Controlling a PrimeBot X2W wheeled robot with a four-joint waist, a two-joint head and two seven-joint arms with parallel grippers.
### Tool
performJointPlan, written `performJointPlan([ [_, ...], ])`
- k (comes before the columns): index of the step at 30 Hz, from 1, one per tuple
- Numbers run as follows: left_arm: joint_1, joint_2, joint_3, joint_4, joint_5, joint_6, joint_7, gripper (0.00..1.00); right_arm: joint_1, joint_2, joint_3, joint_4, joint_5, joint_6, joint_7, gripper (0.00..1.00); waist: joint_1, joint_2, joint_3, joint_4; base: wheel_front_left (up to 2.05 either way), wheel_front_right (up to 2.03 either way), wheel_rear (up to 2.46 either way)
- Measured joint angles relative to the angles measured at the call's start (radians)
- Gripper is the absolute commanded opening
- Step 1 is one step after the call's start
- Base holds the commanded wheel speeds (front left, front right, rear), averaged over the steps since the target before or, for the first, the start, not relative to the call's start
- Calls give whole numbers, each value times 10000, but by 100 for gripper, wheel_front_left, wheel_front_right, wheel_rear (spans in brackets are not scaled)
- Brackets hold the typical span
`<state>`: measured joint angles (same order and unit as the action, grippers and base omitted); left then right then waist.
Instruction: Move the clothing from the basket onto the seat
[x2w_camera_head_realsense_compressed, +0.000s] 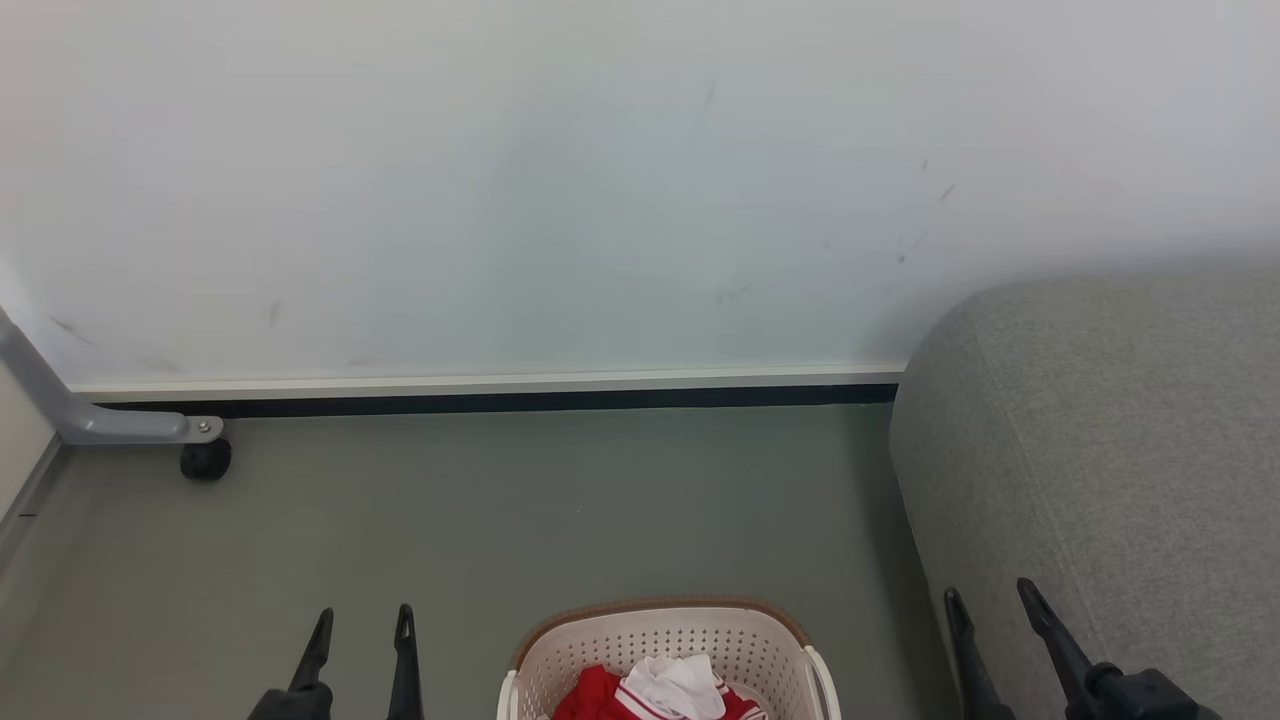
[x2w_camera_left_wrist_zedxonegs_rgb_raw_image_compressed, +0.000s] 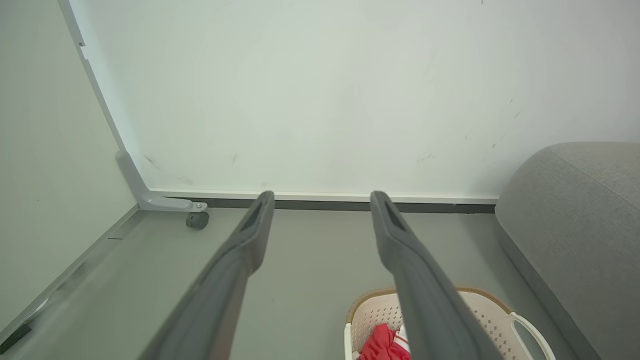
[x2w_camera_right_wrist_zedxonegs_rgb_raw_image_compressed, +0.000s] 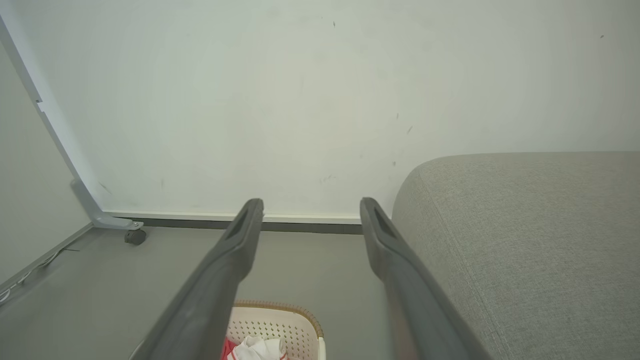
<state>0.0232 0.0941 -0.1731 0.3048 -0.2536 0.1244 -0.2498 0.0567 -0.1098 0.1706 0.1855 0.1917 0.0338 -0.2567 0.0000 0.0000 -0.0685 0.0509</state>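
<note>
The left gripper and right gripper both hold dark fingers spread, empty. Between them sits the cream perforated plastic basket with crumpled red-and-white clothing inside. The grey woven-fabric seat lies beside the right gripper; a black caster wheel stands well ahead of the left

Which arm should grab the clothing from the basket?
Right, probably. The left gripper and right gripper are both open, flanking the basket, about equally near the clothing, but the right is beside the seat, so its carry looks shorter.
</note>
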Motion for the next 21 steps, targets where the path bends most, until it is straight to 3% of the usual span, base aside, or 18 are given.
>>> performJointPlan([
  [21,218,65,109,-439,104,0,0,100,178,-4,-10,-466,0,-75,0,100,0,0,339,-68,0,0,0],
])
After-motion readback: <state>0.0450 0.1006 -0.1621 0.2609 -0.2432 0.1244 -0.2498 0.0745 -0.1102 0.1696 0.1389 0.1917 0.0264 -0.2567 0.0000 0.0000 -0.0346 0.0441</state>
